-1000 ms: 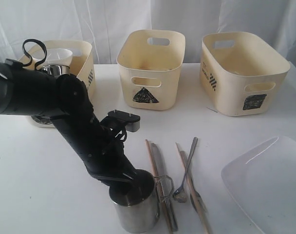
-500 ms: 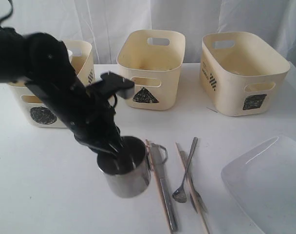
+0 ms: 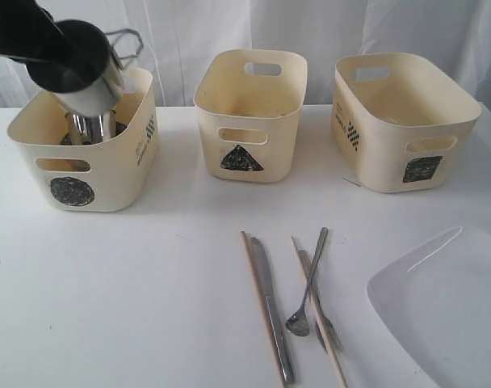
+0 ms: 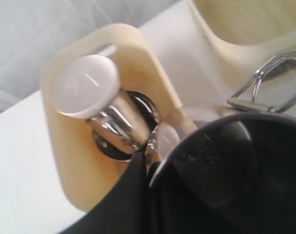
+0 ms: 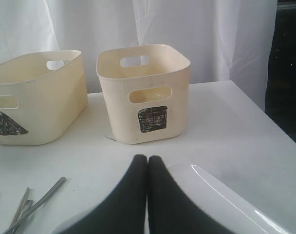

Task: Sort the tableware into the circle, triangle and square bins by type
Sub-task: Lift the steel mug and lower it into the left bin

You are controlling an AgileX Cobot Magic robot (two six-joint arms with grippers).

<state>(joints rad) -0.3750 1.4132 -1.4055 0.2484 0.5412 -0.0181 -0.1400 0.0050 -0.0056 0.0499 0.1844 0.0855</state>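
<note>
White table point(image 3: 148, 267), white curtain point(image 3: 181, 40) behind. Nearest edge: R pincer point(image 5: 147, 159), smooth black fingers pressed tip to tip w/ nothing between, sits well above the table near the large glossy white square plate point(image 3: 439, 307) at the right corner.

Left of plate, cutlery lies in a loose row:
- pale wooden chopsticks point(image 3: 256, 303), one each side of the group
- flat steel knife point(image 3: 271, 311) touching the left stick
- slim steel spoon point(image 3: 310, 279) crossing the steel fork point(image 3: 328, 327)

Far side: 3 matte cream plastic tubs, rounded corners, cut-out handles.
- Circle bin point(image 3: 108, 174), left: black scribbled disc; holds an upright shiny steel mug point(image 3: 90, 127) and a white bowl point(image 4: 84, 85). Side has a checker mark + small print, too small to read.
- Triangle bin point(image 3: 282, 137), mid.
- Square bin point(image 3: 383, 153), right: same checker mark.

L pincer point(image 3: 64, 61) is clamped on a second steel handled mug point(image 3: 96, 90), tilted, above the circle bin's back corner.
</note>
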